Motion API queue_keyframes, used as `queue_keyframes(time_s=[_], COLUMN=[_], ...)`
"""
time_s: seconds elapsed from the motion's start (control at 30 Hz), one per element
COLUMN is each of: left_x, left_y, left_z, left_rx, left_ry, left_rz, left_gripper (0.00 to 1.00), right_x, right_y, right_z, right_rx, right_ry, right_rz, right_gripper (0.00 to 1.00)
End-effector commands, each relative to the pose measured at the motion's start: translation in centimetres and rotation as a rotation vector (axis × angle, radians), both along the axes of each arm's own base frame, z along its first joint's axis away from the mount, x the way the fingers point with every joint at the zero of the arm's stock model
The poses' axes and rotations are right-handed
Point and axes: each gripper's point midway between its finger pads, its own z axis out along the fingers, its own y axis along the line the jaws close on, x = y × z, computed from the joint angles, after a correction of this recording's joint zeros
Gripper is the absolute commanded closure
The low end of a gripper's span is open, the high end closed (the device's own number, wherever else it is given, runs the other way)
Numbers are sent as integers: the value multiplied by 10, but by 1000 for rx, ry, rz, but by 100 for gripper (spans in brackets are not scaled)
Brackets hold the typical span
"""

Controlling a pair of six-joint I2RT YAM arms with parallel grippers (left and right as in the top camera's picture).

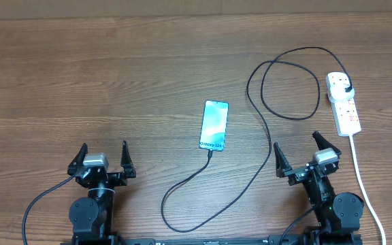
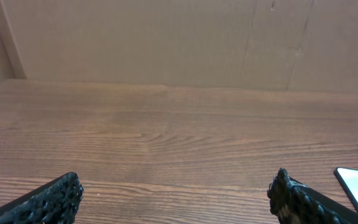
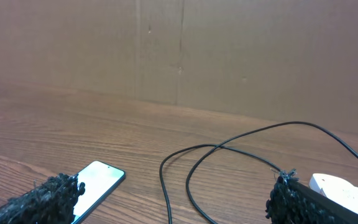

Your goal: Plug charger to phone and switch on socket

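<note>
My left hand (image 1: pixel 104 146) and right hand (image 1: pixel 295 141) hang released, empty. The slim blue-screened phone (image 1: pixel 214 125) lies on the wooden worktop (image 1: pixel 114 75), with the thin black charger cable (image 1: pixel 249 87) meeting its near edge. The white power strip (image 1: pixel 346 112) sits to the right. Reaching to switch it on, I might snag the cable's loop and tug the tip loose.

Matte black throughout, left end effector (image 1: pixel 104 150) and right end effector (image 1: pixel 296 142) alike: two slim tapering fingers each, with a small silver-grey block (image 1: pixel 95 160) set between. Rounded black joint housings (image 1: pixel 87 212) behind. Thin black cable (image 1: pixel 36 204) curving off the left arm. Seen close, finger pads (image 2: pixel 55 199) rough, knobbly, dark as coarse rubber
</note>
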Motion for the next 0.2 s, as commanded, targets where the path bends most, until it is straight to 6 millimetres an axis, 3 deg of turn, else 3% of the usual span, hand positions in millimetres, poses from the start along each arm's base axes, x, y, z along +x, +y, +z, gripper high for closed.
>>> queue_keyframes(time_s=[0.0, 0.17], left_x=[0, 0], left_y=[1, 1], left_z=[0, 0], left_rx=[15, 15], left_ry=[-4, -4], left_rz=[-2, -2], left_gripper=[0, 0], right_x=[0, 0], right_y=[0, 0], right_z=[-2, -2], right_rx=[-2, -2], right_ry=[-5, -5], right_rz=[0, 0], right_gripper=[0, 0])
